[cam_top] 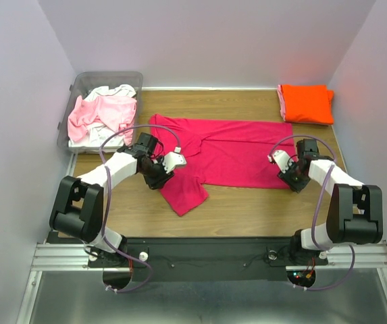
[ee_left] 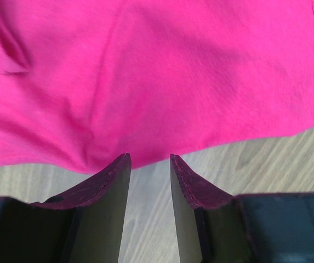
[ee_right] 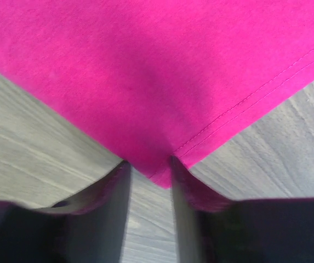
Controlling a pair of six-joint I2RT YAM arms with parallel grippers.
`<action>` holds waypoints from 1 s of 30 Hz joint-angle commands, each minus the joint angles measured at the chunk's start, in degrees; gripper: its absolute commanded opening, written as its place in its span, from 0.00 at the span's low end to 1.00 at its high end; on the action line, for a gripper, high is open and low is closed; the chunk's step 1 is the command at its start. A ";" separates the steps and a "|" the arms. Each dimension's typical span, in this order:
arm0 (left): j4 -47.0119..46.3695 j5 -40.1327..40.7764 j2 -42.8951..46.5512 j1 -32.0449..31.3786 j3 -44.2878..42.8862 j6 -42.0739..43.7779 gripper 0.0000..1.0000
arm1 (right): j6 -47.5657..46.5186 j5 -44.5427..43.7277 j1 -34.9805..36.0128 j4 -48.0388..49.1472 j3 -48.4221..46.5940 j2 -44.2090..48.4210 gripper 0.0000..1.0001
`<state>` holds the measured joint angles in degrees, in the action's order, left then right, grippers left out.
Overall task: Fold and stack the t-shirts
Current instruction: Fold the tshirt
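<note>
Magenta t-shirt point(cam_top: 240, 152) lies spread on the wooden table point(cam_top: 247, 206), stretched between the two arms. The left gripper point(ee_left: 150, 159) sits low at the shirt's near edge, jaws apart, with the hem just reaching its fingertips. The right gripper point(ee_right: 150, 164) is parted too, and a stitched corner of the shirt pokes into its gap. Beyond the right gripper rests a folded orange t-shirt point(cam_top: 306, 103). Beyond the left gripper, a clear bin point(cam_top: 85, 81) holds pale pink and white shirts point(cam_top: 102, 115).
</note>
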<state>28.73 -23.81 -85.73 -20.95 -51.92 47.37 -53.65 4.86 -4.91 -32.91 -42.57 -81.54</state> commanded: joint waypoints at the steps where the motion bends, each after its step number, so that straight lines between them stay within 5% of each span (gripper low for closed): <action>1: 1.24 -0.37 2.59 -0.67 2.43 1.93 0.46 | -1.20 -1.44 -0.45 4.60 1.35 -2.75 0.37; 10: -5.61 3.16 1.53 -2.16 4.11 0.09 0.47 | -1.02 -1.96 -0.45 5.05 0.56 -3.45 0.01; 22: -8.43 8.51 -3.38 -3.83 7.09 1.31 0.45 | -1.20 -2.14 -0.45 5.04 0.64 -2.93 0.01; 26: -5.63 8.35 -3.74 -3.84 7.80 2.28 0.30 | -1.90 -3.01 -0.45 4.96 0.91 -2.14 0.00; 30: -1.76 6.15 -0.76 -3.92 6.40 2.29 0.00 | -2.16 -3.54 -0.54 4.26 1.26 0.06 0.00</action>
<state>20.69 -17.80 -87.64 -24.71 -46.94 48.62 -54.74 2.28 -4.91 -29.06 -42.61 -82.94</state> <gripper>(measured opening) 0.108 0.015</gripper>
